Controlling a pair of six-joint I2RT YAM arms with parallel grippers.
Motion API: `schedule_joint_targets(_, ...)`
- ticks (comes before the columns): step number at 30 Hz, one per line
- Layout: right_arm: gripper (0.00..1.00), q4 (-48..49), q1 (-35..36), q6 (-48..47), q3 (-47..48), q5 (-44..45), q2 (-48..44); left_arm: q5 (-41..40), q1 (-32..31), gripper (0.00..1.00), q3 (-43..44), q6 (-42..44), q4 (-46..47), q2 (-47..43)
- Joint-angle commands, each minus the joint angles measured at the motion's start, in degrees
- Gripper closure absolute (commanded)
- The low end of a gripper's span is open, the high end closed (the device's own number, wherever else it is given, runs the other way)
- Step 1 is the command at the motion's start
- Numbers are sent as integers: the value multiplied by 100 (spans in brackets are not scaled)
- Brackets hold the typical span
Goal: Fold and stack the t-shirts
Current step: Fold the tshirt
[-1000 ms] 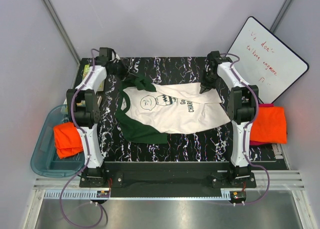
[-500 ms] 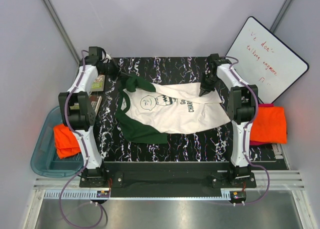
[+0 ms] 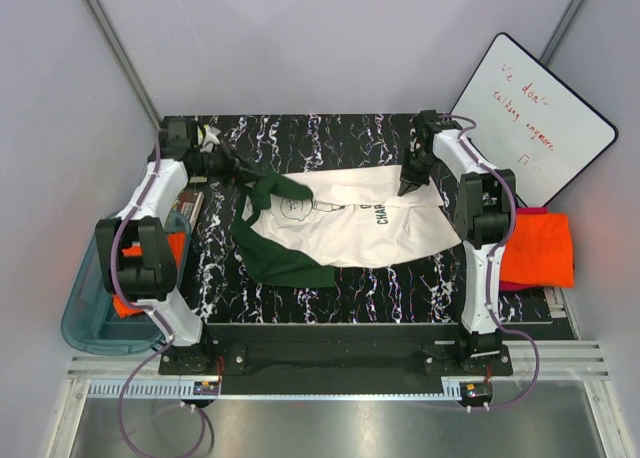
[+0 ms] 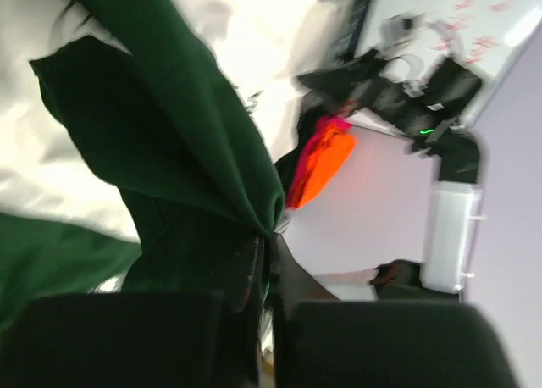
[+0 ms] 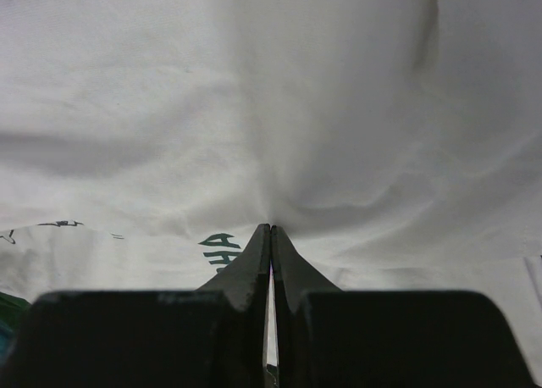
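A cream t-shirt [image 3: 360, 233] with dark green sleeves lies spread on the black marbled table [image 3: 330, 138], its black print partly folded under at the far edge. At the far left, my left gripper [image 3: 240, 174] is shut on the green sleeve [image 3: 282, 187]; in the left wrist view the sleeve [image 4: 169, 151] bunches into the closed tips [image 4: 269, 235]. My right gripper [image 3: 408, 185] is shut on the cream cloth at the shirt's far right edge, and the cloth [image 5: 271, 108] puckers at its tips [image 5: 270, 228]. Orange t-shirts [image 3: 538, 250] lie to the right of the table.
A blue-grey plastic bin [image 3: 80, 323] with orange cloth [image 3: 122, 305] sits at the left, partly behind my left arm. A whiteboard [image 3: 535, 113] leans at the back right. Grey walls close in on three sides.
My left arm has lifted and moved toward the front, drawing the green sleeve with it. The shirt's far edge has lifted and folded, hiding part of the print. The right gripper has stayed put.
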Motion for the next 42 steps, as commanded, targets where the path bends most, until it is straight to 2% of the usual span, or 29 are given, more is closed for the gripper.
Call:
schedule_joint_targets(1,94,124,-10,-58,-30,-181,-141,-348,86,88,-529,602,-923,-110)
schedule_joint_targets(3,94,141,-19,-66,-65,-198,-149,-375,103,83,-426,717,-810,30)
schedule_joint_targets(5,94,150,-10,-58,-101,-207,-158,-393,95,85,64,673,-643,215)
schedule_joint_targets(6,94,150,-10,-75,-118,-216,-158,-401,95,95,294,647,-573,459)
schedule_joint_targets(7,94,150,-10,-84,-127,-190,-176,-332,95,100,549,525,-503,618)
schedule_joint_targets(8,94,159,-10,-84,-162,-198,-176,-235,95,100,1108,437,-406,994)
schedule_joint_targets(11,94,167,-19,-93,-250,-198,-220,-41,95,100,2068,-168,243,1689)
schedule_joint_targets(12,94,167,-10,-84,-276,-190,-237,46,95,100,2202,-414,863,1866)
schedule_joint_targets(14,94,185,-1,-75,-390,-181,-281,143,103,100,2440,-1292,1472,2400)
schedule_joint_targets(15,93,185,-1,-75,-417,-198,-333,257,95,100,2476,-1818,2067,2587)
schedule_joint_targets(16,93,202,-1,-66,-469,-190,-360,258,86,91,2528,-2006,2273,2754)
schedule_joint_targets(20,93,273,-1,-49,-672,-181,-466,275,68,7,2547,-2271,2530,3379)
schedule_joint_targets(21,93,273,-1,-40,-698,-172,-492,301,60,1,2494,-2193,2574,3362)
schedule_joint_targets(26,93,299,-1,-49,-751,-198,-519,48,51,1,1923,-1604,2522,2748)
schedule_joint_targets(30,93,299,-1,-22,-725,-260,-466,-137,-28,3,2202,-710,1576,2799)
schedule_joint_targets(34,93,299,8,-31,-707,-278,-457,-576,-213,6,3219,276,423,3097)
schedule_joint_targets(39,93,299,-1,-57,-786,-260,-492,-1964,-731,6,4967,1636,-1300,3616)
schedule_joint_targets(42,93,291,-10,-84,-865,-243,-527,-2729,-1065,6,5323,2139,-1758,3880)
